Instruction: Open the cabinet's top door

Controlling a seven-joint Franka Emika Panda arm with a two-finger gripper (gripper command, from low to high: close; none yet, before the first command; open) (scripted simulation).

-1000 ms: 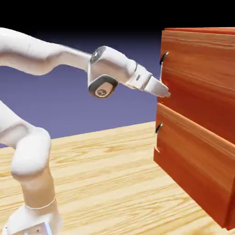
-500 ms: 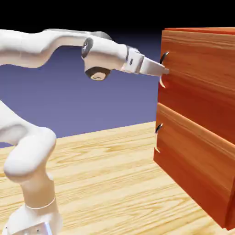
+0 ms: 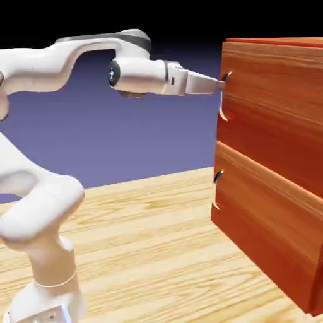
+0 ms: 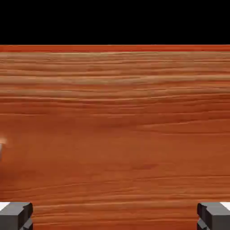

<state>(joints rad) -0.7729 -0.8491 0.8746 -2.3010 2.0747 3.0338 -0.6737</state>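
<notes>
The reddish-brown wood-grain cabinet (image 3: 277, 43) stands at the exterior view's right. Its top door (image 3: 271, 94) is shut flush and carries a small curved metal handle (image 3: 224, 94) on its left edge. My gripper (image 3: 219, 83) reaches out level, with its tips right at the upper end of that handle. In the hand view the top door's wood (image 4: 115, 126) fills the picture. The gripper (image 4: 115, 218) is open, and its two grey fingertips (image 4: 15, 215) stand far apart at the bottom corners. Only wood shows between them; the handle is not there.
Below the top door sits the lower panel (image 3: 265, 214) with its own small handle (image 3: 217, 178), also shut. The light wooden table (image 3: 145, 240) stretches between the arm's base and the cabinet. A small pale sliver (image 4: 2, 148) shows at the hand view's left edge.
The hand has risen from below the top handle to its upper end, levelled out and drawn back slightly from the cabinet. The jaws stayed open.
</notes>
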